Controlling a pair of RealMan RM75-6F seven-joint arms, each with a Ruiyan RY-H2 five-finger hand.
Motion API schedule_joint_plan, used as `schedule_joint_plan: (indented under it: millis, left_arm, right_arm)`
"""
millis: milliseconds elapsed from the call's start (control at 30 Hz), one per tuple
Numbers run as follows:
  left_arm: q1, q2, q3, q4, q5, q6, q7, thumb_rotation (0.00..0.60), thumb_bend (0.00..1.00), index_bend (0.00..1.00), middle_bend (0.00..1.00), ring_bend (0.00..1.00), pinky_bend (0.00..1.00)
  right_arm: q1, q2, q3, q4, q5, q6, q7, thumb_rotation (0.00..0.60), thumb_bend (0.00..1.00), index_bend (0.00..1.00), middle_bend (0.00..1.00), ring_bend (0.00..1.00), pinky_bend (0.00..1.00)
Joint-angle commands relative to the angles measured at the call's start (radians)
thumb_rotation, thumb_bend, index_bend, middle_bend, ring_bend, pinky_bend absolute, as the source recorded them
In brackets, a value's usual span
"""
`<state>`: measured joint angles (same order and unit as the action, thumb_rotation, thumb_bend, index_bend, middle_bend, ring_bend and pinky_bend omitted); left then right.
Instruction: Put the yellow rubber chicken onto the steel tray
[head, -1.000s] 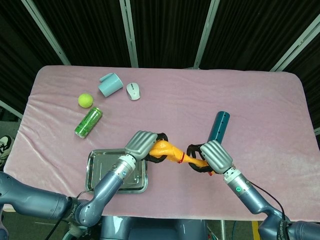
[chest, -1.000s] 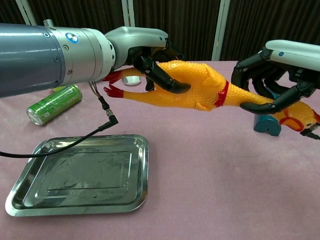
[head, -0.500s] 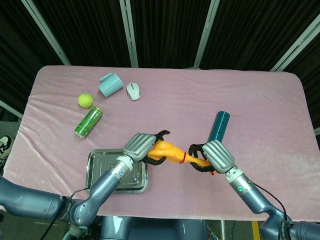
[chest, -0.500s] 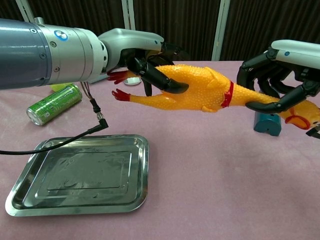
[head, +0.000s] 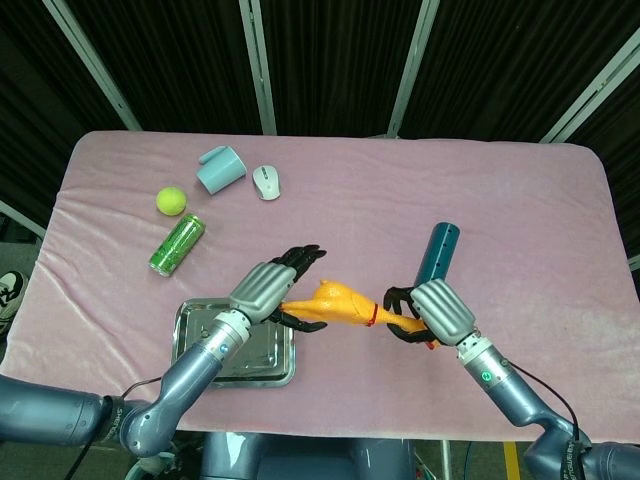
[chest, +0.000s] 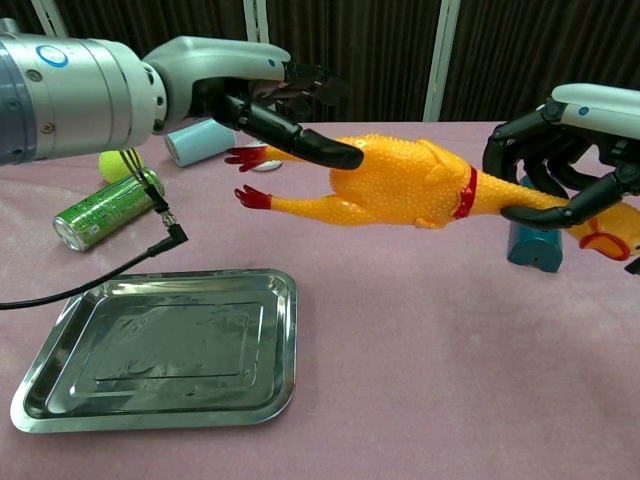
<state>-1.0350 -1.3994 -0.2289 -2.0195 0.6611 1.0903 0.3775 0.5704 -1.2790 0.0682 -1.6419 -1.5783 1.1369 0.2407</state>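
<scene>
Head view: yellow rubber chicken (head: 335, 303) aloft, neck clamped in right hand (head: 432, 312) fingers; left hand (head: 262, 291), fingers apart, beside its legs, above steel tray (head: 198, 325).
Chest view: chicken (chest: 405, 185) horizontal above pink worktop (chest: 420, 330); left fingers (chest: 300, 145) spread, just touching its rump.

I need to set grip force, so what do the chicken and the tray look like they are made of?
The chicken looks like soft rubber or vinyl: matte yellow skin covered in fine bumps, with red-painted feet and collar. The tray looks like stainless steel: a bright brushed surface with mirror-like reflections, a rolled rim and a stamped, stepped floor.
</scene>
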Motion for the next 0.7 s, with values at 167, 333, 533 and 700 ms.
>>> schedule_joint_plan:
  millis: [167, 333, 533, 700]
  left_arm:
    - [0.141, 0.124, 0.065, -0.076, 0.221, 0.081, -0.088, 0.474, 0.04, 0.00, 0.00, 0.00, 0.13]
    - [0.237, 0.226, 0.109, -0.099, 0.358, 0.121, -0.157, 0.487, 0.04, 0.00, 0.00, 0.00, 0.12]
    - [0.333, 0.316, 0.143, -0.089, 0.465, 0.158, -0.249, 0.486, 0.04, 0.00, 0.00, 0.00, 0.12]
    - [0.388, 0.363, 0.150, -0.072, 0.520, 0.180, -0.317, 0.487, 0.04, 0.00, 0.00, 0.00, 0.12]
  right_arm:
    - [0.009, -0.018, -0.015, 0.017, -0.029, -0.009, 0.024, 0.600, 0.98, 0.89, 0.71, 0.72, 0.88]
    - [0.029, -0.038, -0.027, 0.010, -0.060, -0.027, 0.025, 0.600, 0.98, 0.89, 0.71, 0.72, 0.88]
    - [0.072, -0.073, -0.032, -0.008, -0.085, -0.076, 0.019, 0.600, 0.98, 0.89, 0.71, 0.72, 0.88]
    - [0.111, -0.112, -0.017, -0.006, -0.076, -0.123, 0.001, 0.600, 0.98, 0.89, 0.71, 0.72, 0.88]
